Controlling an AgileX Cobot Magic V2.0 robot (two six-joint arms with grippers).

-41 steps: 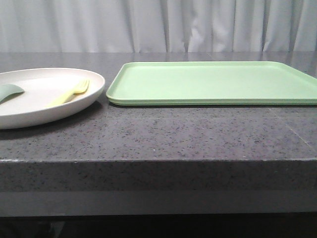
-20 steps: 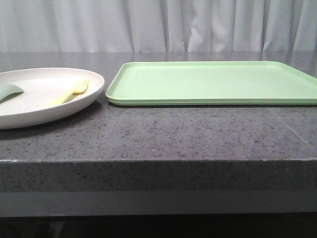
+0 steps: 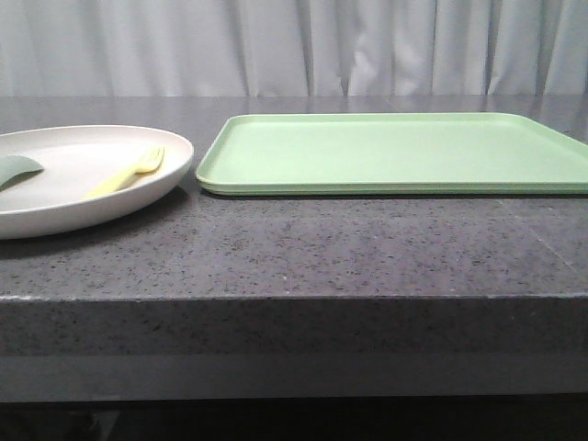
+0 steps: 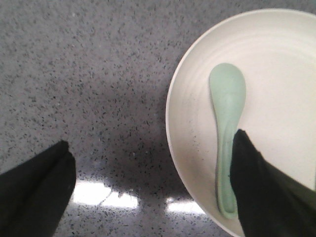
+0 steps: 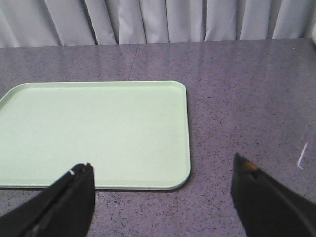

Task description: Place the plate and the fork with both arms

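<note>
Our left gripper point(image 4: 150, 190) hangs with its jaws spread wide and holds nothing; one finger is over bare counter, the other over the plate point(image 4: 276, 74), overlapping the handle of the green spoon point(image 4: 227, 123), though we cannot tell whether it touches. In the left wrist view the plate's rim runs between the two fingers, so the jaws straddle the plate's edge.

Our right gripper point(image 5: 163, 197) is also wide open and empty, poised above the dark speckled counter point(image 5: 247, 98) near one corner of the light green tray point(image 5: 94, 128).

In the front view the plate point(image 3: 55, 197) sits at about 9 o'clock from the tray point(image 3: 395, 152), just beside it but apart. The fork point(image 3: 129, 173) lies in the plate, tines toward 1 o'clock, well apart from the spoon point(image 3: 16, 169) at the plate's far left. We see neither gripper in that view.

Compared with a second ago, we find the plate, fork, spoon and tray all unmoved.
</note>
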